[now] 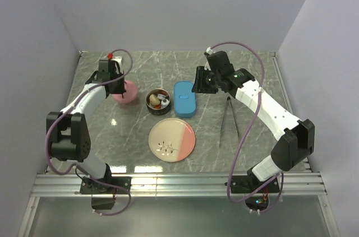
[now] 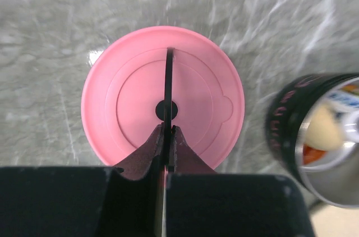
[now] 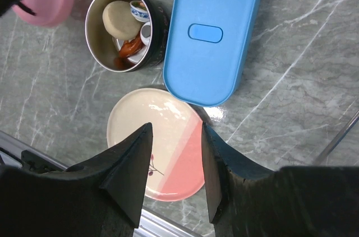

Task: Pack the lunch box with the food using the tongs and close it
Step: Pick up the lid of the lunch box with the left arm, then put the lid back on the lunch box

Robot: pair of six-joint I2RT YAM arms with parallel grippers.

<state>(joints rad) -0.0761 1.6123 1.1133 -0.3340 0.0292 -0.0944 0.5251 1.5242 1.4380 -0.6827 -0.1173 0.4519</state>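
Left fingers [image 2: 156,144] are pressed shut over the pink lid [image 2: 129,97]; right fingers [image 3: 132,164] stand part open, empty, up by the right side of the blue box. Food [image 1: 153,100] sits in the tin [image 1: 157,111]; the tongs [image 1: 229,120] lie on the table [image 1: 263,80], right of the blue box [image 1: 184,98].

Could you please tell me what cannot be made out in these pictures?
- Right wrist view: the bun and the wall of the tin hide the lower food.
- Right wrist view: the tongs are cut off by the right edge; only a sliver shows.
- Left wrist view: the left gripper is shut over the pink lid; whether it pinches the thin dark strip there is unclear.
- Left wrist view: the tin is blurred and cut by the right edge.
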